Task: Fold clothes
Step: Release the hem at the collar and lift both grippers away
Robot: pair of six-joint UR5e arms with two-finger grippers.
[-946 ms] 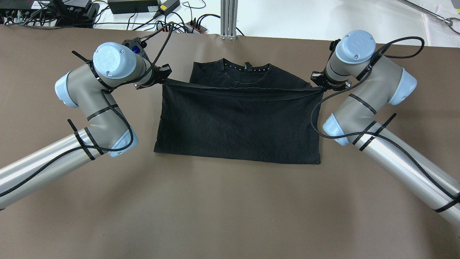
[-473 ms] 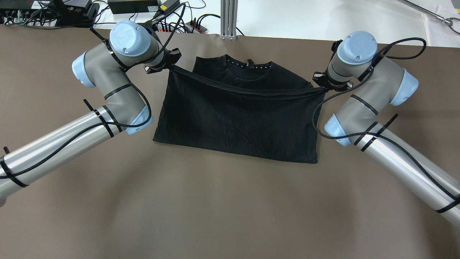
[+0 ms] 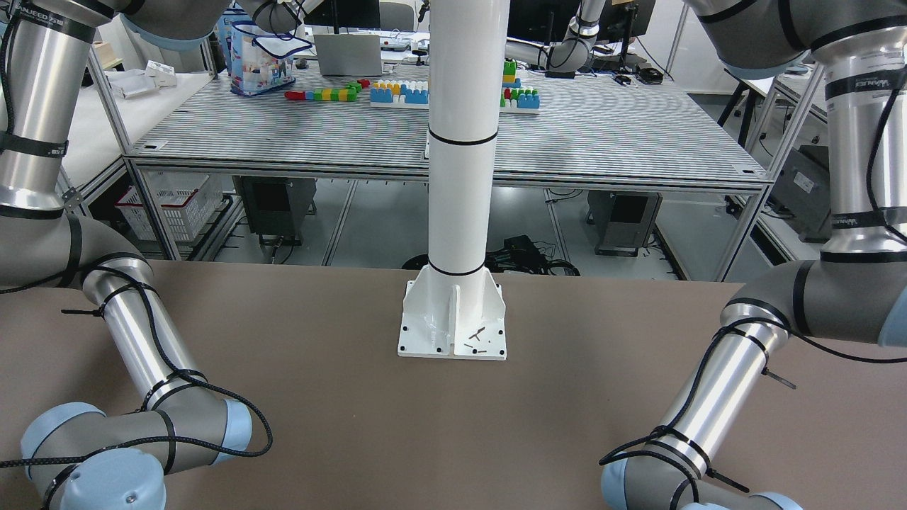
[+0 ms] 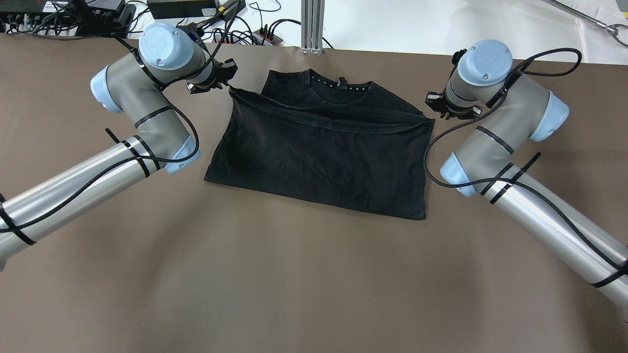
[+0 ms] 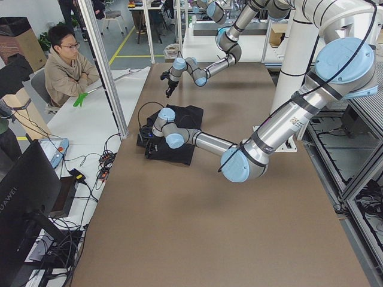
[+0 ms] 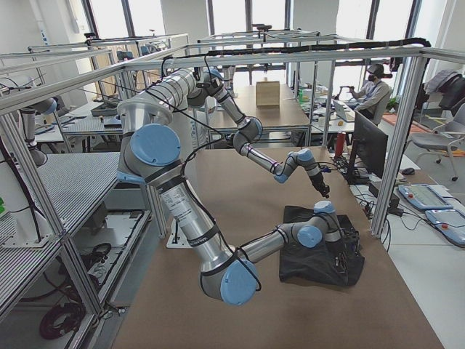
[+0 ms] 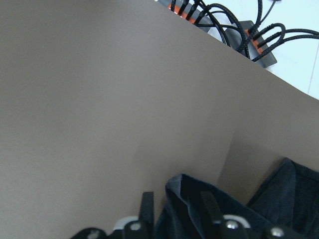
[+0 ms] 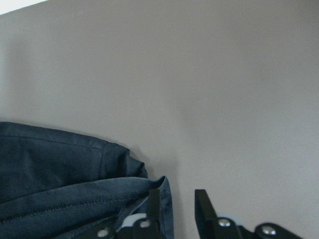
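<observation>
The clothes are one black T-shirt (image 4: 319,157) lying on the brown table, its lower half folded up so the hem runs just below the collar (image 4: 338,88). My left gripper (image 4: 222,81) hovers at the hem's left corner. In the left wrist view its fingers (image 7: 147,209) stand apart, open, with the cloth corner (image 7: 199,199) loose between them. My right gripper (image 4: 441,112) is open just beyond the hem's right corner. In the right wrist view the corner (image 8: 60,174) lies beside one finger (image 8: 154,204), and bare table shows in the gap.
A power strip with cables (image 4: 267,37) and an aluminium post (image 4: 312,24) sit at the table's far edge. The white pole's base plate (image 3: 451,333) stands behind the arms. A seated person (image 5: 66,66) is beyond the table's far side.
The left arm carried its hem corner farther toward the collar. Both grippers have let go, and the taut hem has slackened and dropped onto the shirt.
</observation>
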